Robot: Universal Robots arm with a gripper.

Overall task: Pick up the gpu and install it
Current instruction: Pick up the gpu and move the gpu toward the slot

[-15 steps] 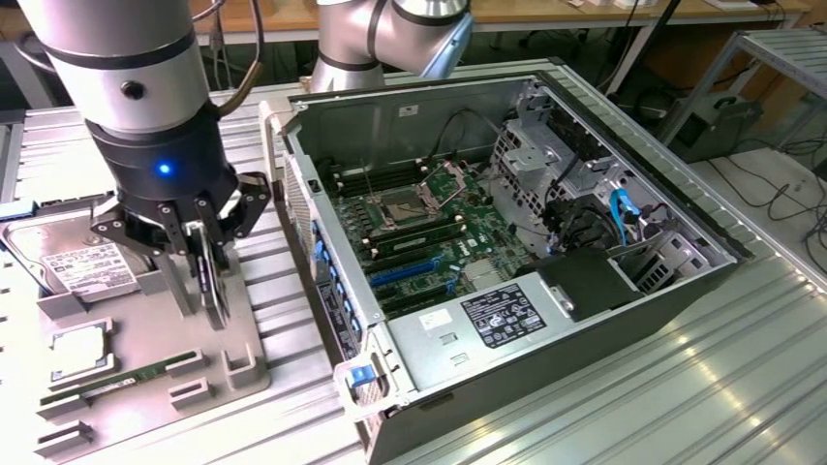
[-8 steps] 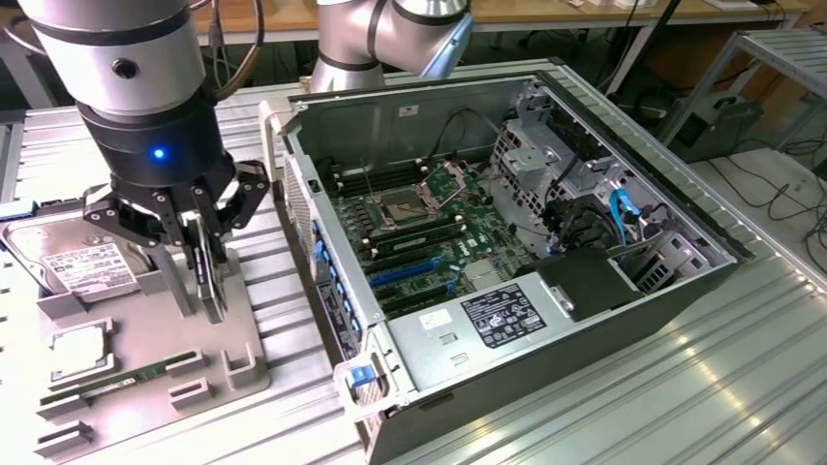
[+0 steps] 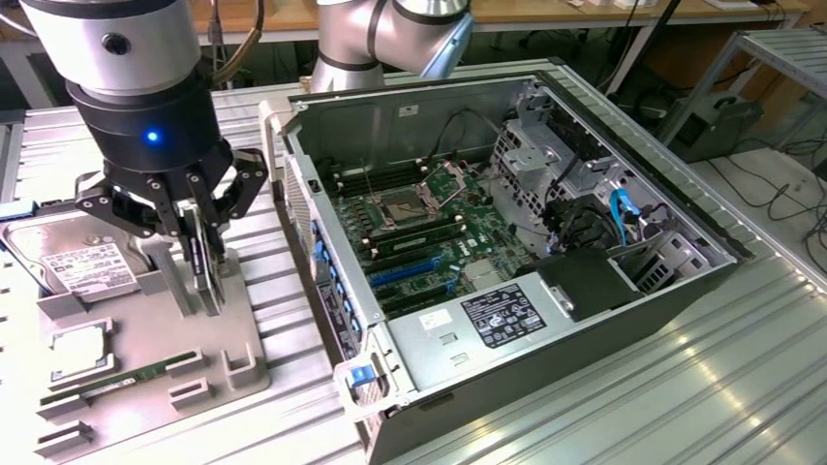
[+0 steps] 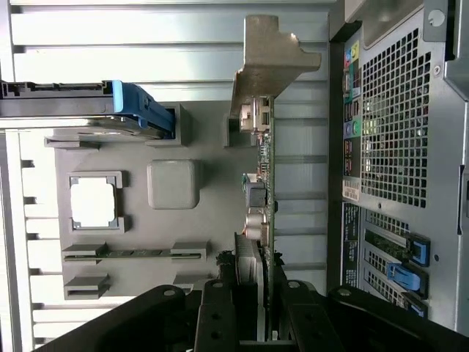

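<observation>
The gpu (image 3: 207, 276) stands on edge in a slot of the grey tray (image 3: 155, 358), at the exterior view's left, so it shows as a thin upright blade. In the wrist view the gpu (image 4: 265, 183) is a narrow green board seen edge-on, with small metal connectors and a ribbed grey block on one face. Its bent silver bracket (image 4: 275, 62) is at the far end from the camera. The gripper (image 3: 200, 237) comes down from above and its black fingers pinch the card's upper edge between them. In the wrist view the gripper (image 4: 261, 323) has the board running straight into the gap. Whether the card has left its slot, I cannot tell. Just beside the tray, toward the exterior view's right, lies the big computer case (image 3: 375, 121), open side up, in dull sheet metal. Its perforated rear panel (image 4: 399, 125) faces the card and stands between tray and interior. Inside lies the green motherboard (image 3: 440, 223) with blue slots (image 3: 407, 271) and a black box (image 3: 588, 286) near the front. Everything rests on a ribbed aluminium table (image 3: 621, 387). The matte, moulded tray also carries a silver hard drive (image 3: 77, 263) with a white label, a square processor (image 3: 80, 351) in a frame, and a slim green RAM stick (image 3: 116, 381).
</observation>
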